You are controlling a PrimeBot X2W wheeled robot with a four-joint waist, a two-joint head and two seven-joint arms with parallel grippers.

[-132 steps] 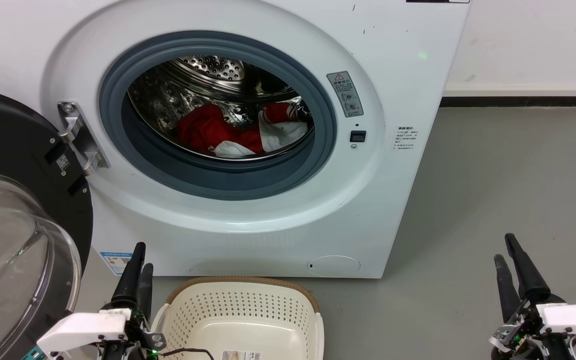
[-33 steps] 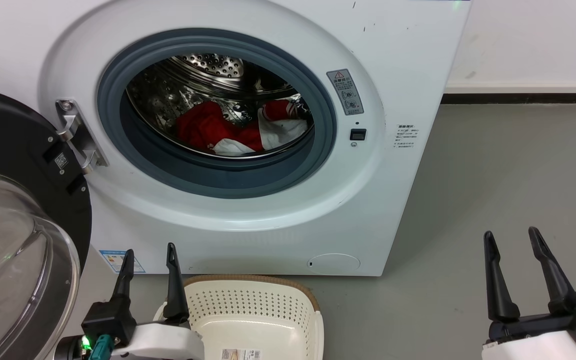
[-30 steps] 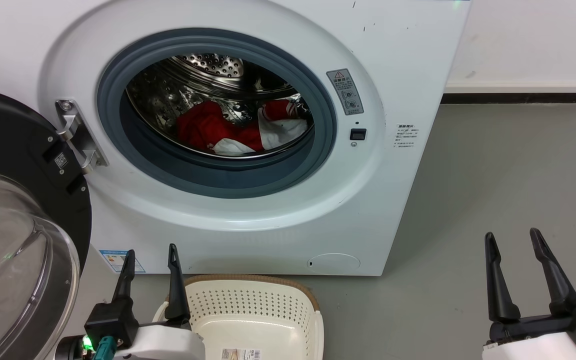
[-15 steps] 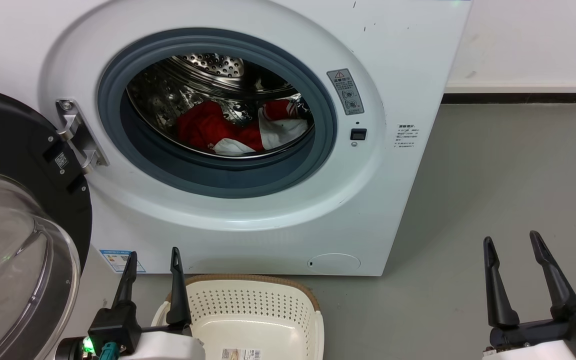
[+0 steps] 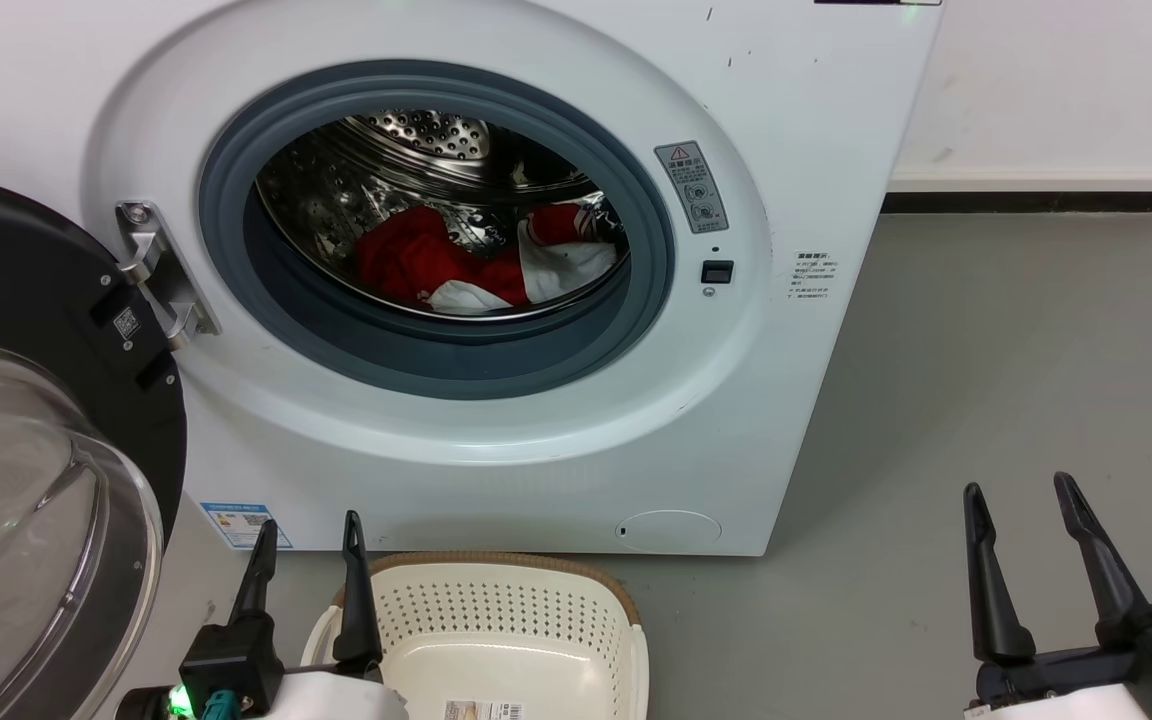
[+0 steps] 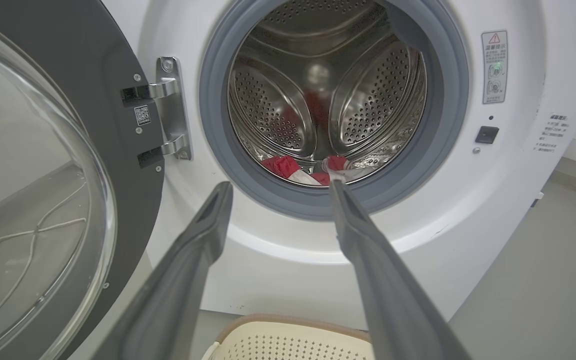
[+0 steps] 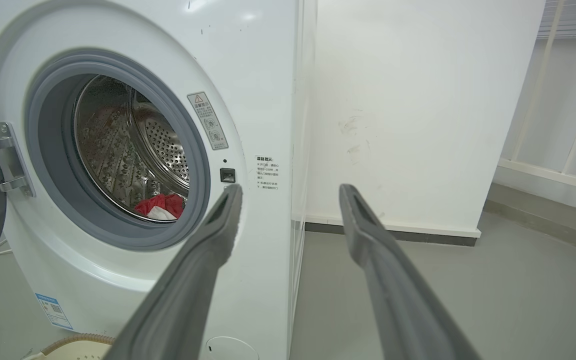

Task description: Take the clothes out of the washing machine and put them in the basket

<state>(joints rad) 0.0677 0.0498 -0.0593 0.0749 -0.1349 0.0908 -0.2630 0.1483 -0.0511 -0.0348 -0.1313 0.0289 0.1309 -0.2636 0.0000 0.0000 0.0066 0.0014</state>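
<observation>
Clothes (image 5: 481, 265): red-and-white heap low in the drum (image 5: 416, 135) of the washing machine (image 5: 536, 450), long axis 9-to-3.
Left fingers (image 5: 356, 590): spread, empty; heap at 1 o'clock, likely the nearer arm.
Right fingers (image 5: 986, 580): spread, empty; heap at 10 o'clock.
Basket (image 5: 496, 562): 6 o'clock from the heap.

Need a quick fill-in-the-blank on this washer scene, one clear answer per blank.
1. The red and white clothes lie in the washing machine's steel ____.
2. The machine's glass door stands ____.
3. The basket sits on the ____ in front of the machine.
4. The left gripper and right gripper, both open, hold ____.
Missing words: drum; open; floor; nothing.
</observation>
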